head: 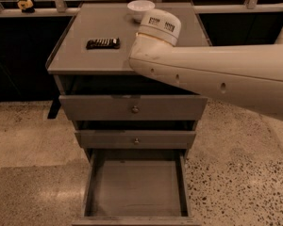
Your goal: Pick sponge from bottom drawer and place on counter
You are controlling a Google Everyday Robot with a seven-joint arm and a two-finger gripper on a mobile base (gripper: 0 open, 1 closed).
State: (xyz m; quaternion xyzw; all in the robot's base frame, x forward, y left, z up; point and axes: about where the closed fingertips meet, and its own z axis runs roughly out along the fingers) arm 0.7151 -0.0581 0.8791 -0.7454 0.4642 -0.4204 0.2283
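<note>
1. Camera view, step in hand: the bottom drawer (134,187), the deepest grey box of the cabinet, stands pulled out well below the round white bowl (137,6). Its grey floor shows bare.
2. The small yellow foam sponge is nowhere to be seen, neither in that drawer nor on the visible part of the flat grey worktop (85,46).
3. The long cream robot arm (217,76) reaches in from the right. Its white labelled end housing (159,25) sits just in front of the bowl.
4. The gripper is hidden behind that housing, above the worktop beside the bowl. You cannot tell whether it holds anything.
5. Your likely stage is the placing, with the sponge possibly carried out of sight; treat this as a guess.
6. Your next move calls for lowering onto bare worktop. Keep clear of the bowl and of the dark rectangular bar with pale markings (103,43), which lies left of and in front of the bowl.
7. Your count:
   - three drawers: one open, and two shallow knobbed ones (104,108) (108,139);
   - one bowl;
   - one bar;
   - one arm;
   - no sponge in sight.
</note>
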